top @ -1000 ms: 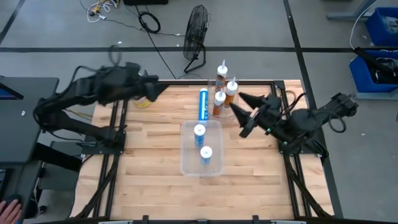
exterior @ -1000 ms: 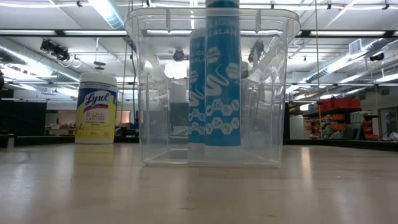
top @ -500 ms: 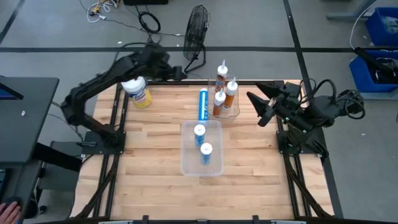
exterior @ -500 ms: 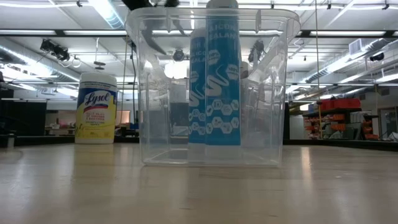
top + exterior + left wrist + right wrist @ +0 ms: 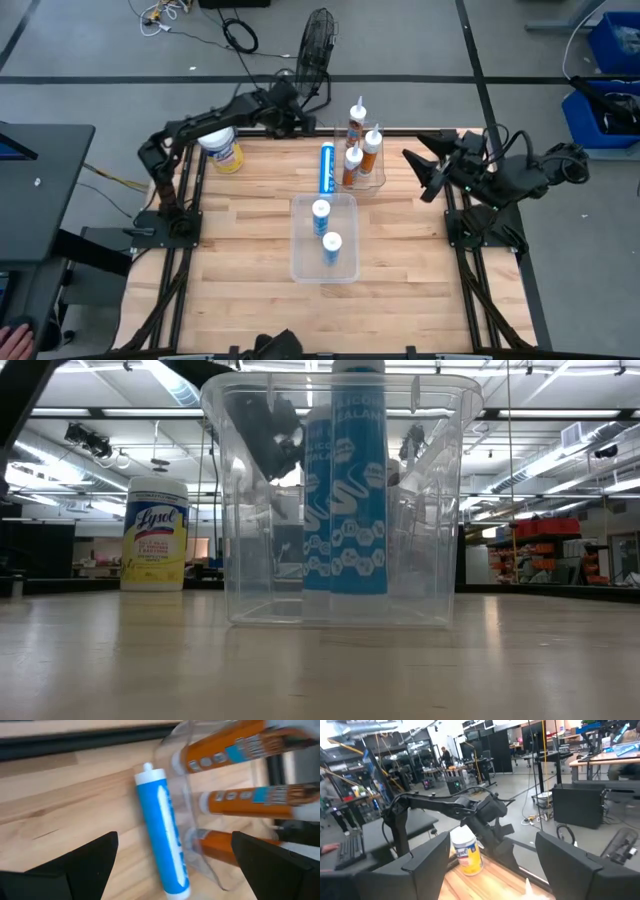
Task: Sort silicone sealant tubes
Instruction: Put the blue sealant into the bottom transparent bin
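Blue tube (image 5: pixel 164 835) lying beside orange-tube bin (image 5: pixel 220 795), clear in high and left wrist views; left gripper (image 5: pixel 172 857) spread, right gripper (image 5: pixel 487 860) spread.

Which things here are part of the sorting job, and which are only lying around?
Job:
- lying blue tube
- two blue tubes upright in the near bin
- three orange tubes in the far bin
- left tool, open, near the lying tube

Lying about:
- yellow canister
- fan on the floor

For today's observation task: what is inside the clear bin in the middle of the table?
Two blue sealant tubes stand upright inside the clear bin. In the low view they overlap, so the rear tube is partly covered.
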### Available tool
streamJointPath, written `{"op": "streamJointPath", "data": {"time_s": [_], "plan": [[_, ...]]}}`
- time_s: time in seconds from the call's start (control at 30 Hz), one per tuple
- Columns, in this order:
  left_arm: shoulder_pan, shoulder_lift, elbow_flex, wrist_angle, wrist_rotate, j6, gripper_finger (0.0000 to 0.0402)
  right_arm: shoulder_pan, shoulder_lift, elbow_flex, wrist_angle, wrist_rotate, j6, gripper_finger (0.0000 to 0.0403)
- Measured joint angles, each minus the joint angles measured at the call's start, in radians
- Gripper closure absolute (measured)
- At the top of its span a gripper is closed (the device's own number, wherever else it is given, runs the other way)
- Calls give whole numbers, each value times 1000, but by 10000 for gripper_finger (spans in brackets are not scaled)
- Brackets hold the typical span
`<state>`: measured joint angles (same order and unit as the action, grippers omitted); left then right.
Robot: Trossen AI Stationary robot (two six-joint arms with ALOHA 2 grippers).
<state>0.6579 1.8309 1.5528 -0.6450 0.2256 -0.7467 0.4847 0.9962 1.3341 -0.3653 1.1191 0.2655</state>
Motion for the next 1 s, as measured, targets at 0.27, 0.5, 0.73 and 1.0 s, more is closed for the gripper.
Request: {"op": "streamJointPath", "data": {"time_s": [0.27, 0.5, 0.73, 1.0], "plan": [[-20, 63, 0, -2, 41, -1, 7, -21, 0, 0, -76, 15, 59, 108], [-33, 63, 0, -47, 43, 54, 7, -61, -7, 0, -106, -16, 74, 108], [-40, 73, 1, -7, 12, 54, 7, -122, -8, 0, -125, -75, 79, 108], [-110, 96, 0, 3, -13, 29, 7, -161, -8, 0, -170, -136, 148, 108]]}}
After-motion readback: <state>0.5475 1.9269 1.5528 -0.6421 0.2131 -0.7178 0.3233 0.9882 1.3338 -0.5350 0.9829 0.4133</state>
